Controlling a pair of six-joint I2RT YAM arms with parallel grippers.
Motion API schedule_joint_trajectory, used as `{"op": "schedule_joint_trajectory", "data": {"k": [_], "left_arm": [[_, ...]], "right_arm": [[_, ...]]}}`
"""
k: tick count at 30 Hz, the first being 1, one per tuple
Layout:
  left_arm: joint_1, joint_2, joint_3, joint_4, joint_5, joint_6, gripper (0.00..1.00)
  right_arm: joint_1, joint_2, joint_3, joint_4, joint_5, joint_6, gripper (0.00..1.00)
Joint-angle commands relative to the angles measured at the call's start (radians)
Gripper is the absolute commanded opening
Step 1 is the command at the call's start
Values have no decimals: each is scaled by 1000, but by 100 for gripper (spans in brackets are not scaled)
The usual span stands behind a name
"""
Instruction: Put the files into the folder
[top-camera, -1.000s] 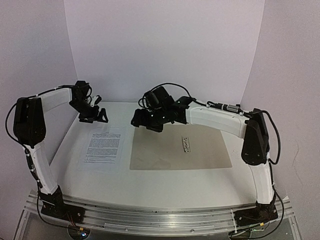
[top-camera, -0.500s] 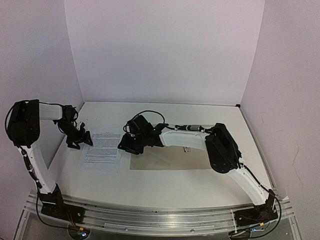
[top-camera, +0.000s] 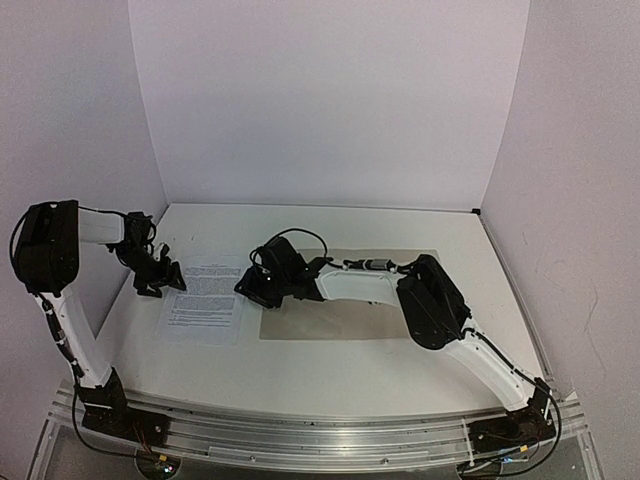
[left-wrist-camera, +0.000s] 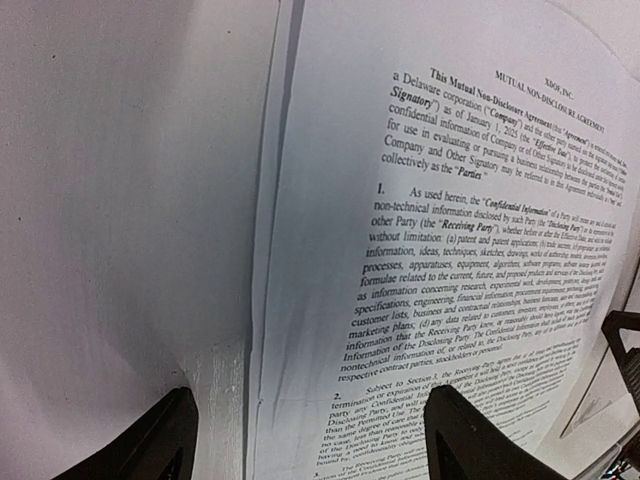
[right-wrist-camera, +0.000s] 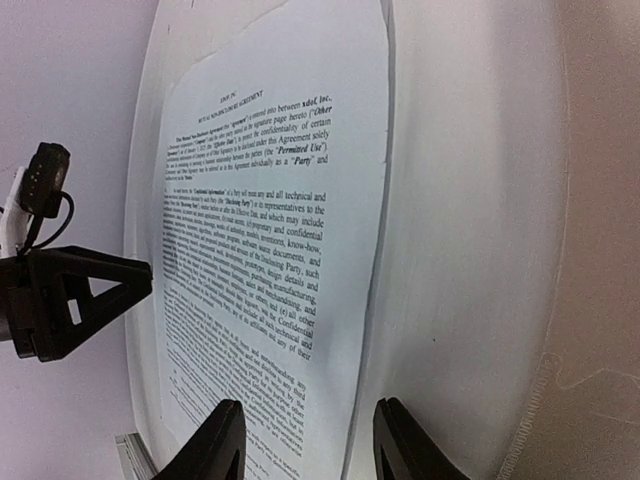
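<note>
The white tabletop (top-camera: 330, 370) carries two flat things. The tan folder (top-camera: 345, 322) lies flat around the middle, its long side running left to right. Just left of the folder lie the files (top-camera: 205, 300), white pages of small black print, also flat on the surface. Their right edge is close beside the folder's left edge. From close up, one page seems to rest on the other, slightly offset.
</note>
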Motion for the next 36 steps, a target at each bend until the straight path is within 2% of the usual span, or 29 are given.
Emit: {"op": "schedule_joint_trajectory", "data": {"k": [1,8,16,36], "left_arm": [[2,-14,-19,25,2,-14,77],[2,-10,-26,29,3,-13,77],[2,-7,-29,31,11,-10,76],[3,3,-40,40,20,-3,75]], "right_arm": [[-12,58,30,61,-32,65,45],[-27,38,-11,207,-90,117,43],[-27,21,-22,301,-137,116,40],[-25,93,-38,308,-155,168,41]]}}
